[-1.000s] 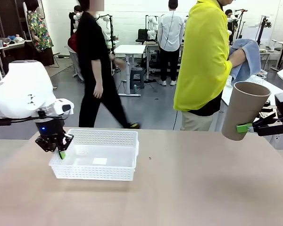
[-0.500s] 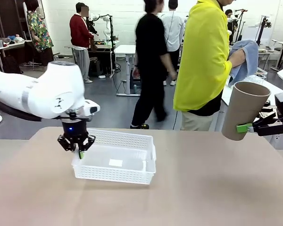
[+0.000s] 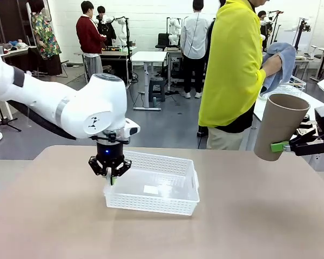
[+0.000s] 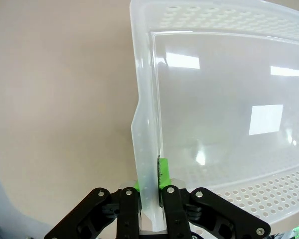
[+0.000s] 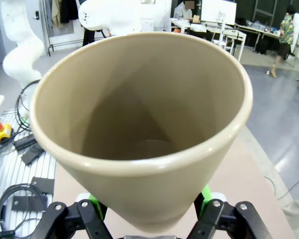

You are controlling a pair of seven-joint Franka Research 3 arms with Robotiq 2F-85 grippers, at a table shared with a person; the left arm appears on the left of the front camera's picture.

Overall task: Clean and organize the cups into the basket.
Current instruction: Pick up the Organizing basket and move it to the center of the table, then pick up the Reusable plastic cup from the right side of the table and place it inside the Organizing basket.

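The robot's left hand [image 3: 110, 175] pinches the left end wall of the white basket [image 3: 167, 202], one green pad on each side of the rim. The basket sits near the middle of the desk [image 3: 248, 226]. At the desk's right edge, the right hand [image 3: 283, 145] clamps a brown cup [image 3: 278, 127] low on its body and holds it in the air, mouth tilted upward. Behind it, a person in yellow [image 3: 232, 65] holds a blue cloth [image 3: 283, 67].

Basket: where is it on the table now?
In the front view, the basket sits on the table, just left of centre, its left wall pinched by the left gripper; the cup is held well off to its right.
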